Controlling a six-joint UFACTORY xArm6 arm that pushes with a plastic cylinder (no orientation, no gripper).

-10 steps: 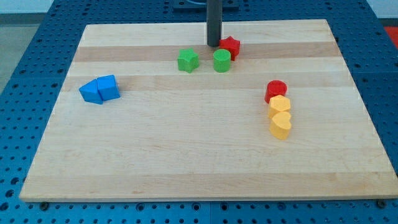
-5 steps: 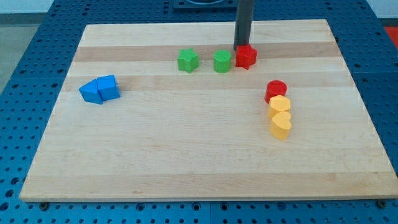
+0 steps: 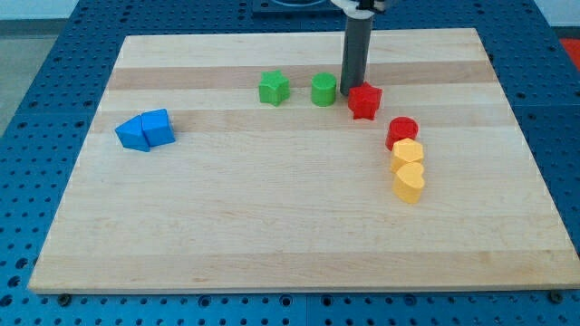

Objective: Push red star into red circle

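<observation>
Tip against red star, red circle near

My tip [image 3: 352,90] touching red star [image 3: 364,100] at its 10 o'clock; no claw, only a bare rod; red circle [image 3: 401,132] near, at star's 4 o'clock, apart; two yellow blocks [image 3: 408,169] at circle's 6 o'clock; green blocks [image 3: 298,89] at star's 9 o'clock; blue blocks [image 3: 145,130] further toward 9.

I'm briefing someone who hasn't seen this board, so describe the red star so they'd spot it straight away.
Start at the dark rod coming down from the view's top; my tip sits against the red star. It lies right of the green cylinder and up-left of the red circle, apart from both. Only it is red and pointed.
</observation>
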